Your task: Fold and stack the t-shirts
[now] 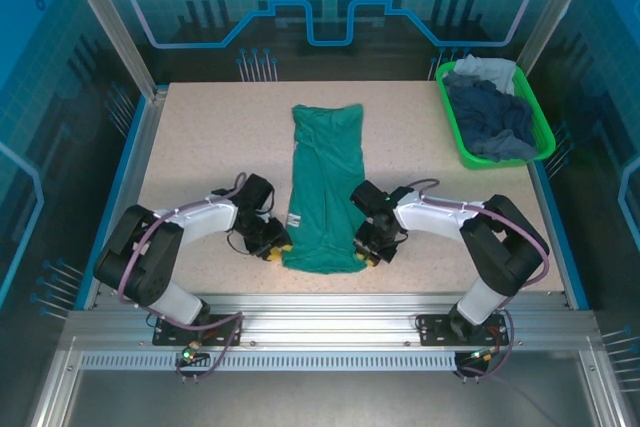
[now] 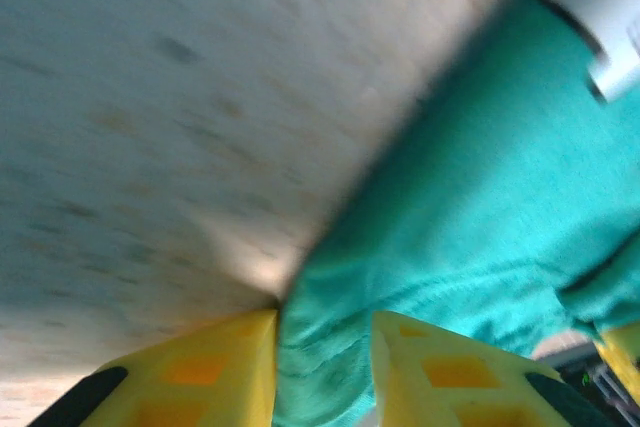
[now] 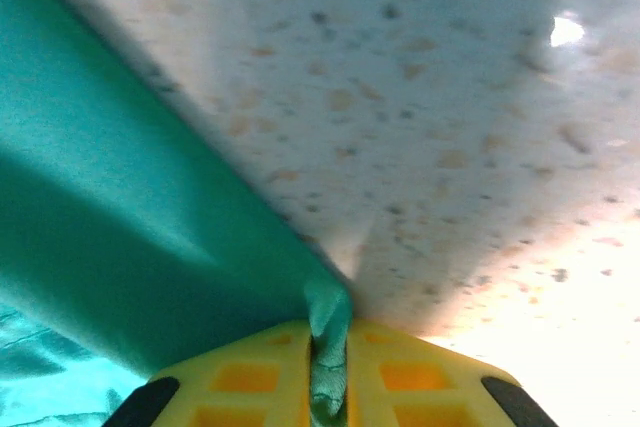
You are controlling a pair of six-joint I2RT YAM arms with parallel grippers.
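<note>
A teal-green t-shirt lies as a long narrow strip down the middle of the table, with a small white tag near its left edge. My left gripper sits at the strip's near left corner. In the left wrist view its yellow fingers have a bunch of the teal cloth filling the gap, but the left gripper is not yet shut on it. My right gripper is at the near right corner. There the right gripper pinches a thin fold of the shirt's edge tightly.
A bright green plastic basket stands at the back right, holding a navy shirt and a pale grey-blue one. The speckled tabletop stretches bare on both sides of the strip. Blue rails edge the table.
</note>
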